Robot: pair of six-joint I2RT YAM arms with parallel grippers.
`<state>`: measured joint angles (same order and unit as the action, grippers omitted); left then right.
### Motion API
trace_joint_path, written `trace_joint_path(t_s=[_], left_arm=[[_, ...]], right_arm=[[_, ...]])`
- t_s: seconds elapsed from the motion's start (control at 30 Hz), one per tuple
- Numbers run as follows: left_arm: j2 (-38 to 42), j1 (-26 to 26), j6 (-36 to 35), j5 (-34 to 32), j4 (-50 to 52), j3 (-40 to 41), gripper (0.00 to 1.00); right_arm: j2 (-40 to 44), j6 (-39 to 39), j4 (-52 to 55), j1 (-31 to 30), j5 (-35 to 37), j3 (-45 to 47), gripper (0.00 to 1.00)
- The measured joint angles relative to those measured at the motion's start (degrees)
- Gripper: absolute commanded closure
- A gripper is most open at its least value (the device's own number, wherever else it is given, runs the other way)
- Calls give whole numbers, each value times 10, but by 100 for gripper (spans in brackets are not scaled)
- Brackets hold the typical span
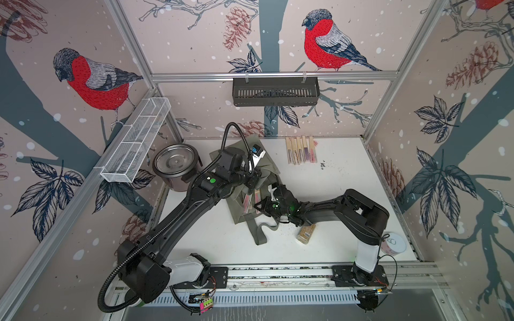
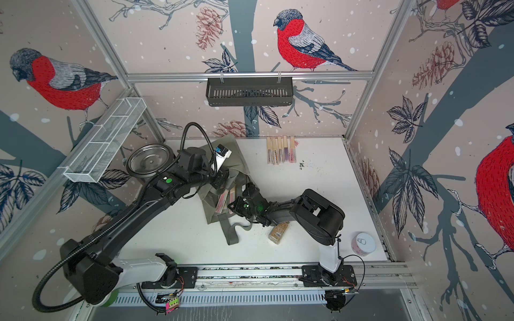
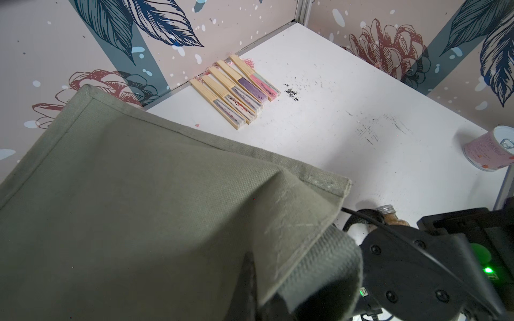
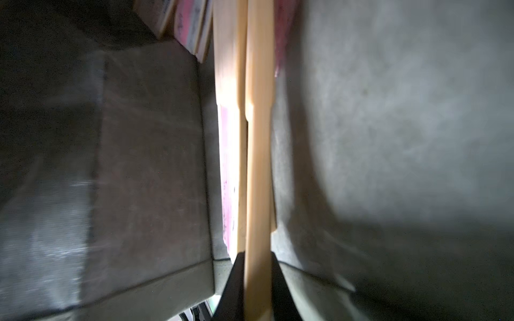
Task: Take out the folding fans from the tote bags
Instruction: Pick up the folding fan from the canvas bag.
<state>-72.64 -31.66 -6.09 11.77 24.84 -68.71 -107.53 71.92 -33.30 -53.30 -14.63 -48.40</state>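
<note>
**One fan gripped inside the bag, more to come**

A white desk (image 1: 347, 194) stands between walls papered with red-breasted birds and pine cones. At its middle lies the olive-grey bag (image 1: 267, 166), its mouth turned towards the two arms. The right wrist view looks into the bag. There a pale bamboo fan (image 4: 258, 194) runs lengthwise between the right jaws, which are clenched on its near end. I judge the grip is taken at the end so that the fan can slide straight out along the bag without catching the cloth.

A second fan (image 4: 229, 166) with a pink leaf lies right against it, and more fans (image 4: 192, 25) are stacked deeper in. Pink leaves also show in the open mouth in both top views, so the bag is not yet emptied.

The left jaws are clenched on the bag's upper edge, and the left wrist view shows the cloth bunched right at them. This hold seems meant to keep the mouth lifted and open, giving the right arm (image 1: 361, 211) room to work.

Further out, near the back wall, a row of fans (image 1: 301, 150) lies side by side on the desk, taken out and well apart from the bag. A steel pot (image 1: 175, 164) stands beside the bag. A jar (image 1: 306, 234) lies just beside the right arm, and a tin (image 1: 393, 244) stands at the near corner.
</note>
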Motion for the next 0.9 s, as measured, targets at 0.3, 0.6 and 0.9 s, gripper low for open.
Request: trace_joint_path(t_s=[0.3, 0.6, 0.9], left_arm=[[1, 0, 0, -1, -1, 0, 100], [1, 0, 0, 0, -1, -1, 100], [2, -1, 0, 0, -1, -1, 100]], right_arm=[[19, -56, 104, 0, 45, -43, 90], [-24, -198, 282, -24, 137, -175, 91], [15, -242, 315, 12, 127, -117, 91]])
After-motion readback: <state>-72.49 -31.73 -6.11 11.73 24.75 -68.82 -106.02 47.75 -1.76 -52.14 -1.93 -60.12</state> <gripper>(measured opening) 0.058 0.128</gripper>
